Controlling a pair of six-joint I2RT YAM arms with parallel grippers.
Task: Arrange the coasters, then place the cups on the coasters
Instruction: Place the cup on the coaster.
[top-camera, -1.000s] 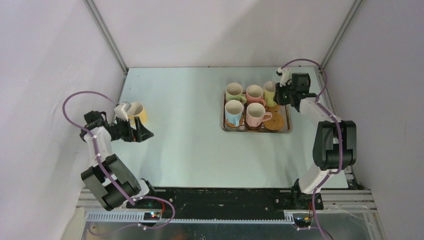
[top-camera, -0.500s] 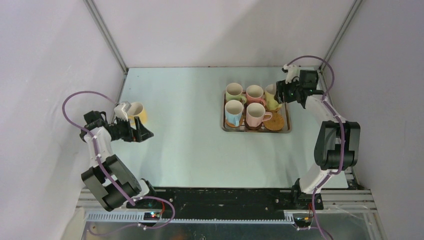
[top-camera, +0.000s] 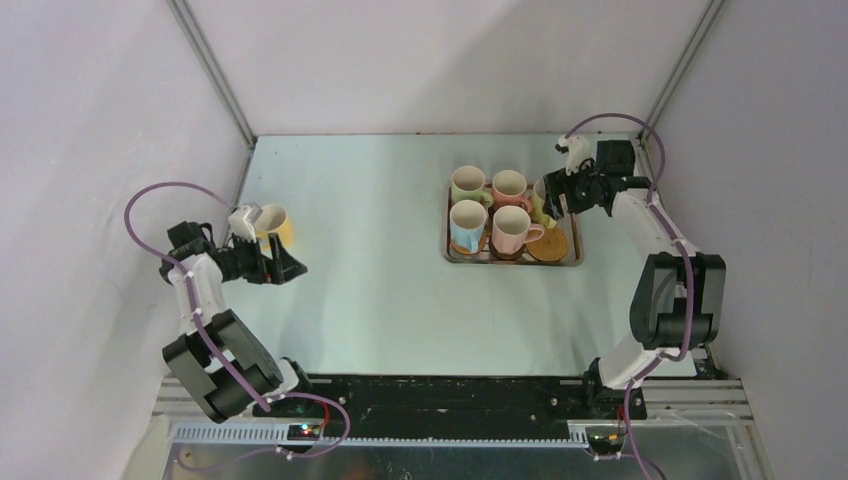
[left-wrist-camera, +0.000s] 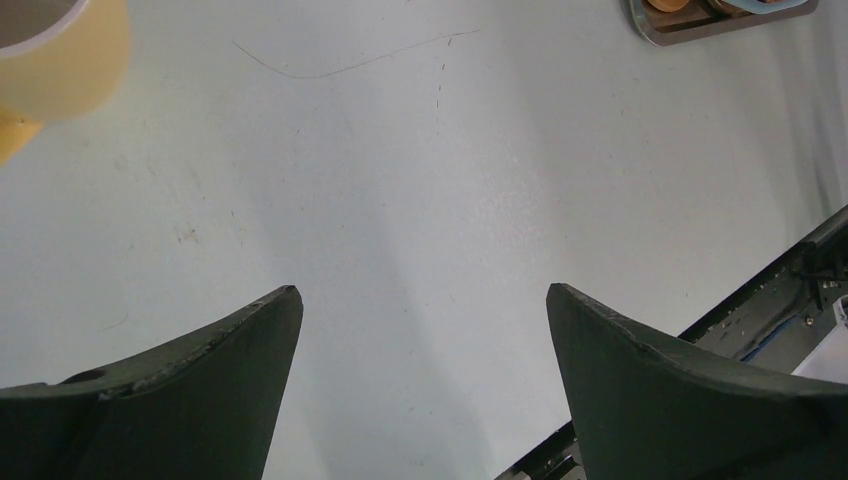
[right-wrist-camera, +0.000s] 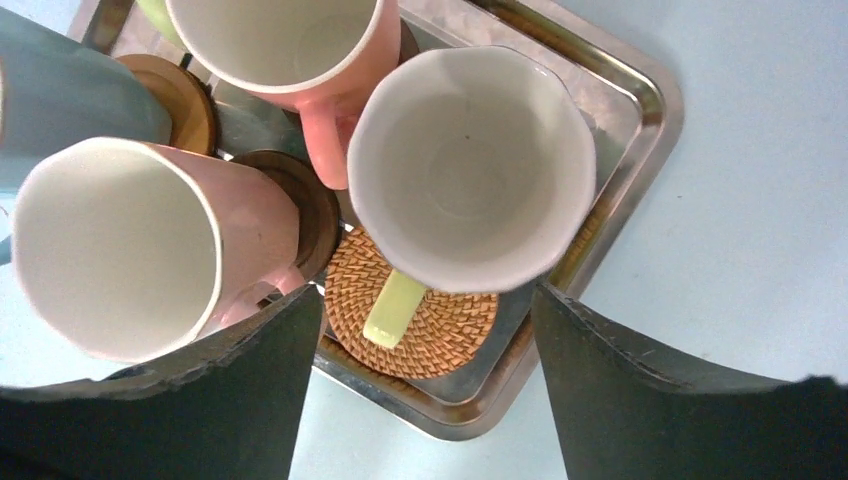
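Cups: five of six grouped inside the steel tray (top-camera: 510, 262), toward the far right part of the table (top-camera: 380, 300).
- Green cup (top-camera: 467, 184) and pink cup (top-camera: 509, 185) along the tray's far edge.
- Blue cup (top-camera: 467, 226) and second pink cup (top-camera: 512, 230) along its near edge.
- Yellow cup (right-wrist-camera: 470, 170) in the far right corner, handle reaching over a woven coaster (right-wrist-camera: 450, 335).
- Sixth cup (top-camera: 272, 222), also yellow, well apart from the rest near the table's left edge, no coaster visible beneath.

Coasters:
- Tan disc (right-wrist-camera: 185, 95) showing at the foot of the blue cup.
- Dark disc (right-wrist-camera: 305, 200) showing from under the second pink cup.
- Woven coaster bare in the tray's near right corner.
- Under the remaining tray cups: cannot tell.

End effectors:
- Right gripper (right-wrist-camera: 425, 297): jaws spread wide above the tray's right edge, at the yellow cup's rim, gripping nothing, fingers clear of the cup wall.
- Left gripper (left-wrist-camera: 422, 292): jaws fully apart, empty, over bare table just beside the sixth cup.

Progress, as a judgement: mostly complete. Apparently remaining: sixth cup onto the bare woven coaster. Advisable first: confirm seating of the yellow cup.
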